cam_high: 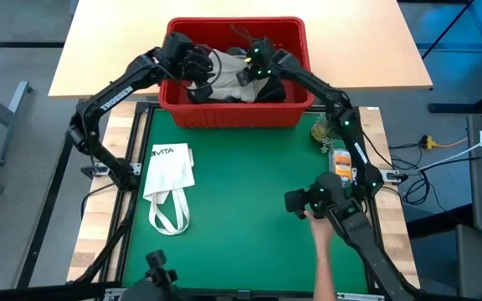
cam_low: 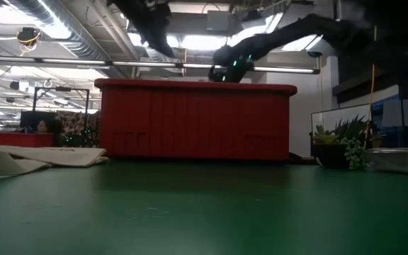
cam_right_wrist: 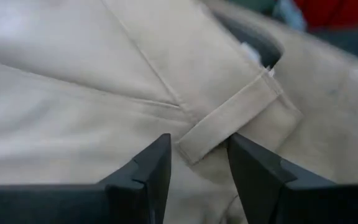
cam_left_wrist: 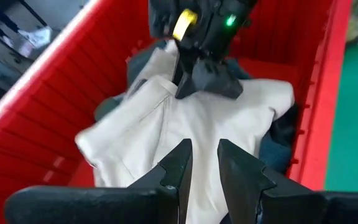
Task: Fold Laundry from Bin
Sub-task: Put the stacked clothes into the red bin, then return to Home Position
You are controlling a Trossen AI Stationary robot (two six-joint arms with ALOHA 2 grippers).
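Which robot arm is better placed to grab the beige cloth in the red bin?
Probably the right: its pincer stands open with a strap of the beige cloth between its fingers. The left pincer hovers above the cloth inside the bin.

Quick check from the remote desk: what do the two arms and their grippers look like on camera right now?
Both arms are dark, jointed links. The left arm carries white TROSSEN lettering. The right arm shows small green lights, and its wrist has a yellow mark. The left gripper and the right gripper each have two dark, wedge-shaped fingers.
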